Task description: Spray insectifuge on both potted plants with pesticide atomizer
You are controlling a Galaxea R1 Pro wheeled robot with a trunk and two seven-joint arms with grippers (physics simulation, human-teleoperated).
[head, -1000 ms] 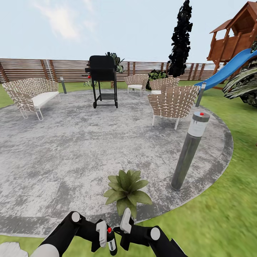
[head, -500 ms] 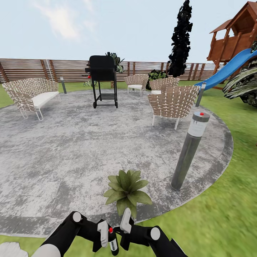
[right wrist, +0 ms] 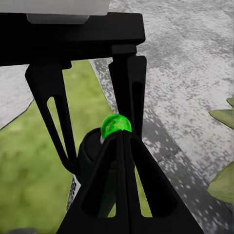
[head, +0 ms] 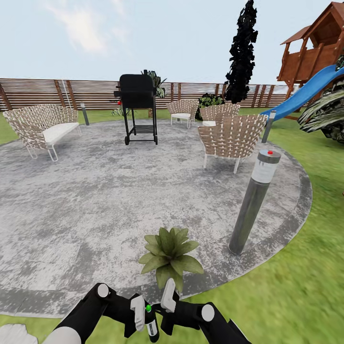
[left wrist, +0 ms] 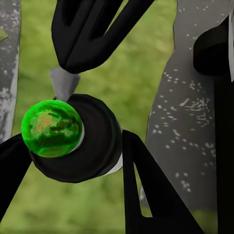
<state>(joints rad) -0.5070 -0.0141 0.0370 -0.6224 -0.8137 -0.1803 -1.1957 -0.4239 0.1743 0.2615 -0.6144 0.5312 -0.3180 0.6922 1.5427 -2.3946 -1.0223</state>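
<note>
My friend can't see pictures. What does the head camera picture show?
Two black robot arms meet at the bottom, the left gripper holding a slim black spray bottle with a glowing green button. Just ahead, a small green leafy plant sits on a round grey paved patio with wicker chairs and a black barbecue grill.

Upright atomizer (head: 150,324), green-tipped, before rosette (head: 170,255)

**A back garden with a paved sitting area**

Green lawn (head: 296,286) surrounds a grey paved round (head: 95,200) holding woven chairs (head: 231,138), a black grill (head: 137,107) and a bollard lamp (head: 253,200). A slatted wooden fence (head: 57,93), a dark tree (head: 242,52) and a playhouse slide (head: 306,93) stand behind.
</note>
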